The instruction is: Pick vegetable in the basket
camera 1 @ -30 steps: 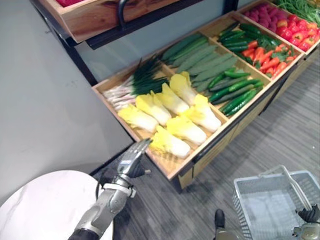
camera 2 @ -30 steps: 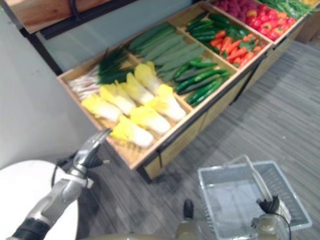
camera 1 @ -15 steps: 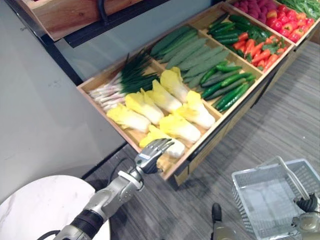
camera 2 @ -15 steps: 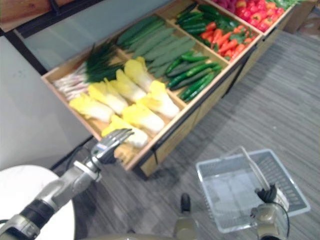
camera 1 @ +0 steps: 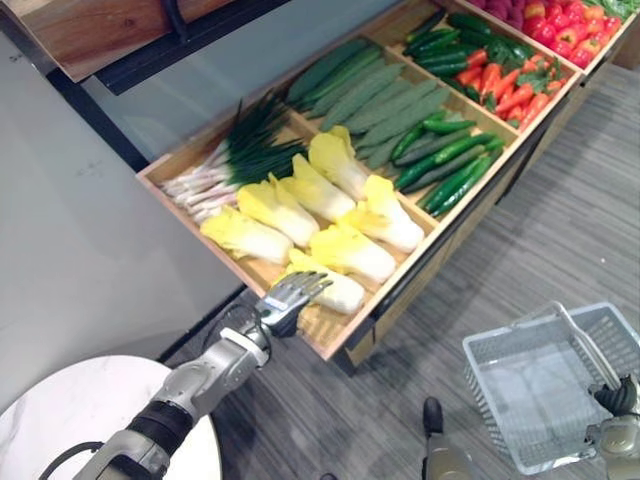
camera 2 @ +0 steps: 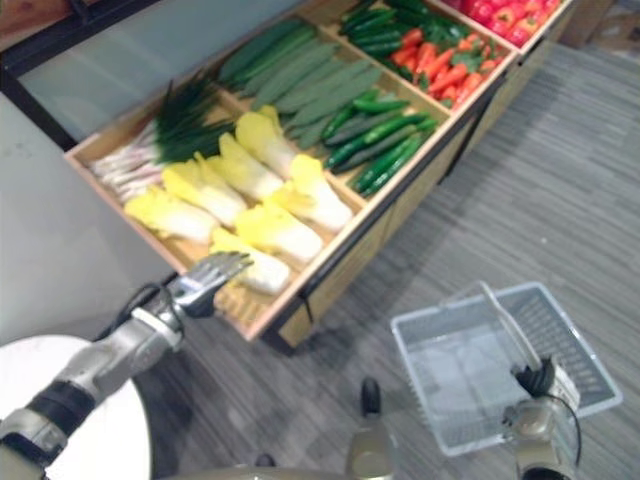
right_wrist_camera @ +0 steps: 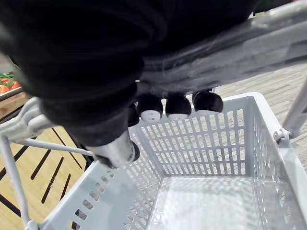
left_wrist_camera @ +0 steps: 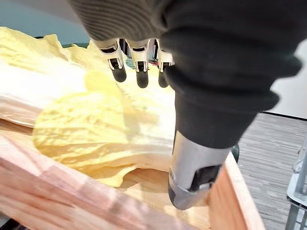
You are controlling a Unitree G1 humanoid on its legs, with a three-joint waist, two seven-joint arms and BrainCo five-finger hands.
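Observation:
Several yellow-white napa cabbages lie in the front compartment of a slanted wooden crate. My left hand reaches over the crate's front edge, its straight fingers spread just above the nearest cabbage, the thumb low beside it; the hand is open. At the lower right my right hand is shut on the handle of a grey plastic basket, which hangs empty over the floor.
Behind the cabbages lie green onions, long green gourds, cucumbers and red peppers. A wooden shelf juts out above. A white round table stands at the lower left, against a grey wall.
My left hand has moved forward from outside the crate's corner to over the nearest cabbage. The whole picture has shifted, so the camera moved. The right hand still holds the basket.

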